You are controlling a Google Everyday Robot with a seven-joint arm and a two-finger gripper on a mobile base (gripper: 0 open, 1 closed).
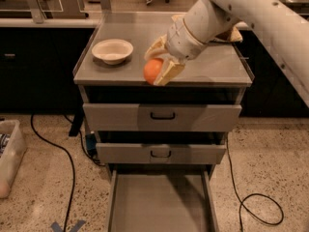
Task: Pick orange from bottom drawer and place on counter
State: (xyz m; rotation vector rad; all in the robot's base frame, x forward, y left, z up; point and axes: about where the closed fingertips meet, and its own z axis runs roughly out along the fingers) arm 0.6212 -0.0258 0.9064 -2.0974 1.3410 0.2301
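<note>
My gripper [158,64] is shut on the orange [152,71], a small round fruit held between its pale fingers [170,71]. It hangs at the front edge of the counter [212,64], the grey metal top of the drawer cabinet. The bottom drawer [159,202] is pulled open below, its flat grey floor bare. My white arm reaches in from the upper right.
A white bowl [112,50] sits on the counter's left side. A snack bag [231,34] lies at the back right, partly behind my arm. Two upper drawers [161,116] are a little ajar. Black cables [63,153] trail on the floor. A plastic bin [8,156] stands at left.
</note>
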